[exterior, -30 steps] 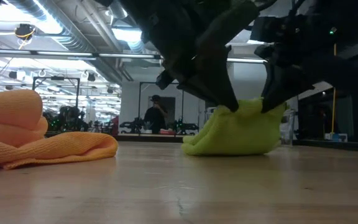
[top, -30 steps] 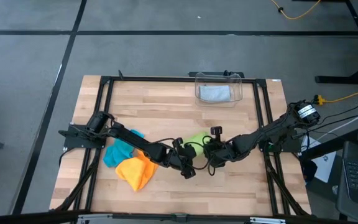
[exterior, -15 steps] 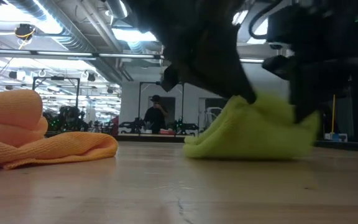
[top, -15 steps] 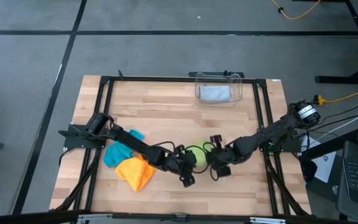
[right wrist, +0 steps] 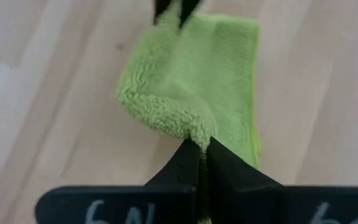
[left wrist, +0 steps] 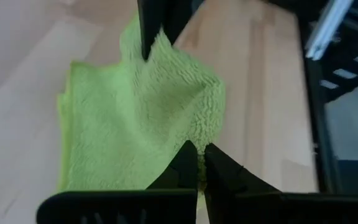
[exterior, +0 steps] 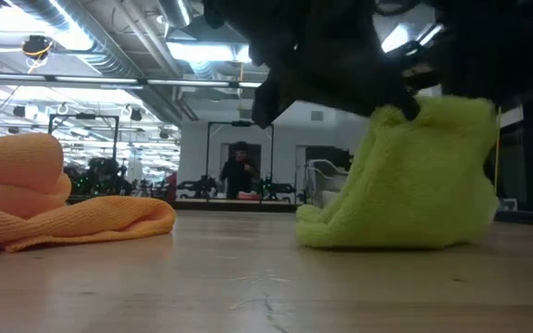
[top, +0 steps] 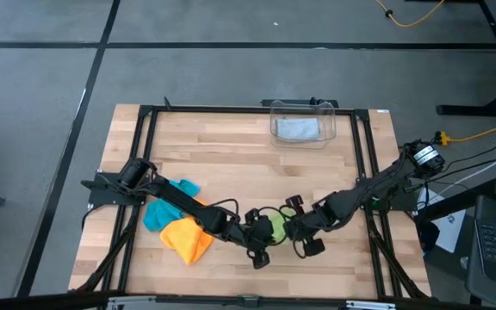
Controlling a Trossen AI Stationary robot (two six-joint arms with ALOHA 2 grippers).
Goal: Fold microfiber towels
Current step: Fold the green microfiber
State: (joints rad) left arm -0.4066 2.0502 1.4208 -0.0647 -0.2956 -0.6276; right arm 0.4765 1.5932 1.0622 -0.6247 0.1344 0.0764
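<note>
The lime green towel (top: 275, 226) is near the table's front middle, and both grippers hold it. It also shows in the low view (exterior: 415, 185). My left gripper (left wrist: 198, 151) is shut on its left top corner. My right gripper (right wrist: 202, 144) is shut on its right top corner. The orange towel (top: 188, 239) lies crumpled at the front left. The teal towel (top: 166, 207) lies just behind it, under my left arm. The grey towel (top: 297, 129) lies in the clear bin (top: 327, 116) at the far edge. My left gripper pinches a corner of the green towel (left wrist: 207, 127) between its two fingertips, coming slanting down from the table's left. The corner is raised, and the towel's lower part rests on the table (exterior: 378, 239). My right gripper pinches the other raised corner (right wrist: 188, 127) between its two fingertips, coming slanting down from the table's right. The cloth between the two grips sags a little and hangs down to the table.
The black frame rails (top: 145, 155) run along the table's left and right sides. Bare wood lies between the green towel and the bin, and along the near edge.
Both grippers have moved toward the table's near edge, staying shut on the green towel's two corners. The towel has been drawn along with them. It now stands taller, with its held edge up and its lower part trailing on the table.
</note>
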